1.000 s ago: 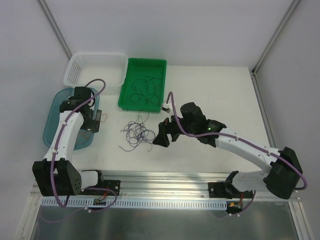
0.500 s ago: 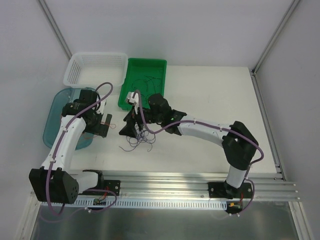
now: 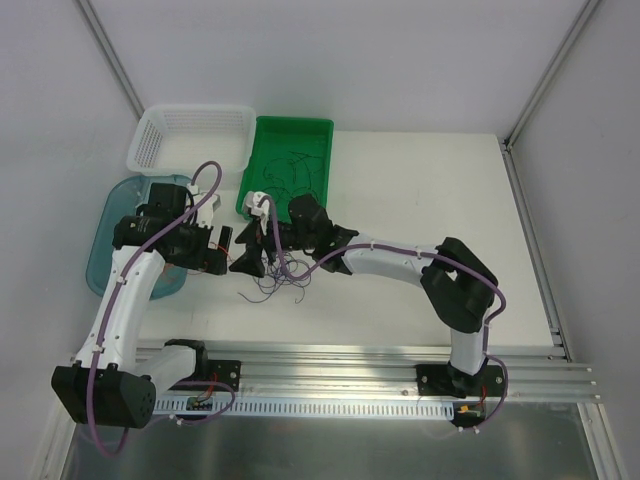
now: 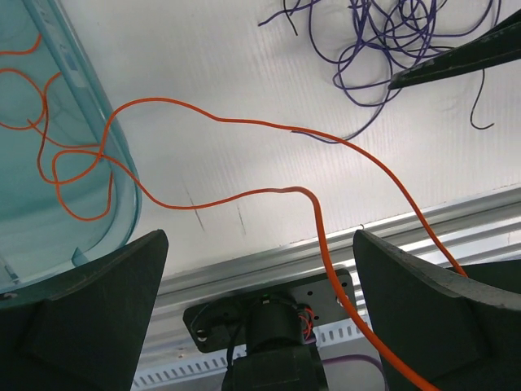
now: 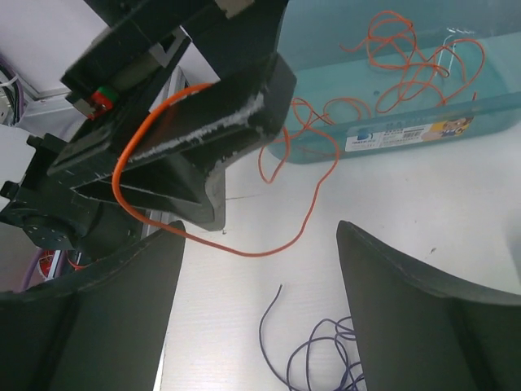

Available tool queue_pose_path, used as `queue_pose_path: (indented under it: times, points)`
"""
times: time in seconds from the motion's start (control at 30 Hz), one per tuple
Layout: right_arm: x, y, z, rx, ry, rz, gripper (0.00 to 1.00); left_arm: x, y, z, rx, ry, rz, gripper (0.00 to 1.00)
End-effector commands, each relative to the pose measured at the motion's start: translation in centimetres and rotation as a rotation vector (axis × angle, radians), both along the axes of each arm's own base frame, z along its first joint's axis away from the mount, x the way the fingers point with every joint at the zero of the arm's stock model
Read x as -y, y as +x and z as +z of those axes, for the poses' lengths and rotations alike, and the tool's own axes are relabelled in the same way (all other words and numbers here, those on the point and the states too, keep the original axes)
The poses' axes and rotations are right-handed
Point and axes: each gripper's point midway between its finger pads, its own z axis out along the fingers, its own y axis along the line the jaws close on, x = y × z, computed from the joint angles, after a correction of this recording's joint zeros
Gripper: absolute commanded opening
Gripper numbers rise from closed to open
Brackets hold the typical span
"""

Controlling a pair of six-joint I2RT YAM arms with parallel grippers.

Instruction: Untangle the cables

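Moved: right arm has swung from the right half of the white table over to its left half. The left arm has come off the tub toward it, and the two tools now meet.
Left gripper: fingers wide apart, clamped on nothing; an orange strand lies draped over one finger.
Right gripper: fingers well apart, nothing between them; it faces the left tool at the left fringe of the purple tangle.
Orange: thin red-orange cable trails over the rim of the teal translucent plastic tub at the table's left edge and up to the left gripper; more orange loops lie inside the tub.
Purple: loose tangle of thin purple cables lies on the table, left of centre, toward the near edge.
Dark: thin dark cables sit in the green plastic tray at the far edge.
Handling: likely almost weightless, limp yet springy, and smooth. A loose pinch would probably let a strand slip, and a pulled strand may drag its neighbours.
Hold: best on a free end or a single outer arc, not the knot's middle.
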Motion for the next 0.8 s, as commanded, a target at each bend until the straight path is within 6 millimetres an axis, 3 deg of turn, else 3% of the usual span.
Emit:
queue_pose_path:
  times: [0.0, 0.2, 0.33, 0.37, 0.5, 0.77]
  points:
    - [-1.3, -0.4, 4.7, 0.093, 0.135, 0.053, 0.79, 1.1, 0.2, 1.1, 0.041, -0.045, -0.056, 0.99]
    - [-1.6, -1.0, 4.2, 0.078, 0.134, 0.078, 0.66, 0.9, 0.1, 1.1, 0.044, -0.035, -0.044, 0.99]
    - [-1.7, -1.4, 4.5, 0.053, 0.142, 0.101, 0.36, 0.6, 0.0, 0.7, 0.033, -0.018, -0.032, 0.99]
    - [-1.7, -1.6, 4.8, 0.051, 0.148, 0.106, 0.25, 0.5, 0.0, 0.7, 0.032, -0.016, -0.030, 0.99]
    - [-1.5, -2.0, 5.1, 0.042, 0.151, 0.124, 0.01, 0.2, 0.1, 0.0, 0.012, 0.003, -0.014, 0.99]
    - [0.2, -0.6, 6.5, 0.018, 0.154, 0.072, 0.01, -0.4, 0.0, -1.1, -0.009, 0.036, -0.002, 0.99]
